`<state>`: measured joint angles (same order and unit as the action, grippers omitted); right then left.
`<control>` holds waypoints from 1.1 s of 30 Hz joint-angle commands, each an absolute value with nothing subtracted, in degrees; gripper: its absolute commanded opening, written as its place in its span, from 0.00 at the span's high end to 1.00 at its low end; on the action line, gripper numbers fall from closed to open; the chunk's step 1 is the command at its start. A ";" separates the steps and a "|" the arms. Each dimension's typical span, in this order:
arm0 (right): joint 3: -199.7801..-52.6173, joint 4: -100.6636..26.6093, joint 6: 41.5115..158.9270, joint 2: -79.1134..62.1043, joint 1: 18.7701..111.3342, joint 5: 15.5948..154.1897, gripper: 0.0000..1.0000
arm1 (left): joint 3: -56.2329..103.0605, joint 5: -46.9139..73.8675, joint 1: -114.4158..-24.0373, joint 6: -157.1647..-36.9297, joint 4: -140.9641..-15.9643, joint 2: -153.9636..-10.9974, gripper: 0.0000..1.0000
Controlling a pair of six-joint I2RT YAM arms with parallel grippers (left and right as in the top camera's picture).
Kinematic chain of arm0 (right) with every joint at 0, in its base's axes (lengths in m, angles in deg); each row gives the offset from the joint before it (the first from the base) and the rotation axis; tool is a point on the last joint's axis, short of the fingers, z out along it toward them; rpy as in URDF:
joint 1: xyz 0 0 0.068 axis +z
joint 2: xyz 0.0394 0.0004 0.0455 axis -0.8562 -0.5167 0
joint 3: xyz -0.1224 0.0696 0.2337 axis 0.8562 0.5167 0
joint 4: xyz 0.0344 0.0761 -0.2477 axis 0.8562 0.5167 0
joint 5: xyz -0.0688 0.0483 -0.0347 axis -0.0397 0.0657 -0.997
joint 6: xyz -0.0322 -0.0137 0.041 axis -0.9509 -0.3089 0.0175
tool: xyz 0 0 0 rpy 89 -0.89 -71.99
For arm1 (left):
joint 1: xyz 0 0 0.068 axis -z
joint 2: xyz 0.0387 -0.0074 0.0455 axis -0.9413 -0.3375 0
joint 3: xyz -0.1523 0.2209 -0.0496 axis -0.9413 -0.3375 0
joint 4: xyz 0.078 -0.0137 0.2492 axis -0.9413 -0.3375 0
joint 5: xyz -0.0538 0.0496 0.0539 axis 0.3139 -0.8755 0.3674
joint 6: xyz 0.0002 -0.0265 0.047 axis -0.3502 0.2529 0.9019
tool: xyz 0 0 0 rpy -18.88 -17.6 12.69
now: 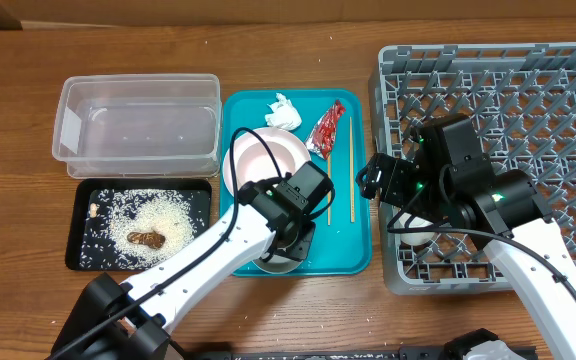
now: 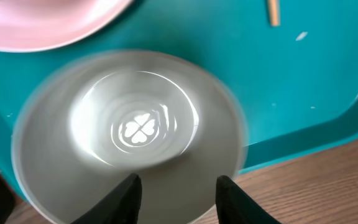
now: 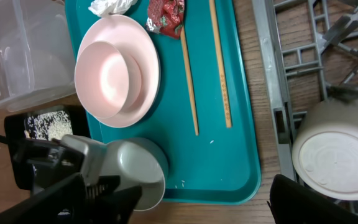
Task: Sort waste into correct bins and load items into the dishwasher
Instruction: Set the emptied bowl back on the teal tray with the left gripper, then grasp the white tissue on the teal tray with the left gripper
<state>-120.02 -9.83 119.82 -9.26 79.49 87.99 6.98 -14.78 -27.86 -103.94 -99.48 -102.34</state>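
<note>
A grey bowl [image 2: 129, 134] with a clover mark lies blurred on the teal tray [image 1: 353, 250], at its near edge. My left gripper [image 2: 179, 199] hangs over the bowl's near rim, fingers apart, open. A pale pink plate [image 1: 278, 150] with a smaller bowl [image 3: 107, 78] in it sits further back. The napkin [image 1: 283, 112], red wrapper [image 1: 326, 128] and chopsticks [image 1: 340, 170] lie on the tray's far half. My right gripper [image 3: 197, 205] stands wide open and empty by the left edge of the dish rack [image 1: 528, 110]. A white cup [image 3: 334, 158] sits upside down in the rack.
The clear tub [image 1: 138, 125] stands at the back left. In front of it the black tray [image 1: 83, 195] holds rice [image 1: 133, 212] and a brown scrap [image 1: 146, 239]. Both arms reach in from the near side.
</note>
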 commanded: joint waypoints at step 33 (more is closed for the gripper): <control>-120.55 -9.91 120.26 -10.00 79.12 87.37 0.01 | 42.58 -12.64 -47.47 -84.45 -74.78 -140.02 0.83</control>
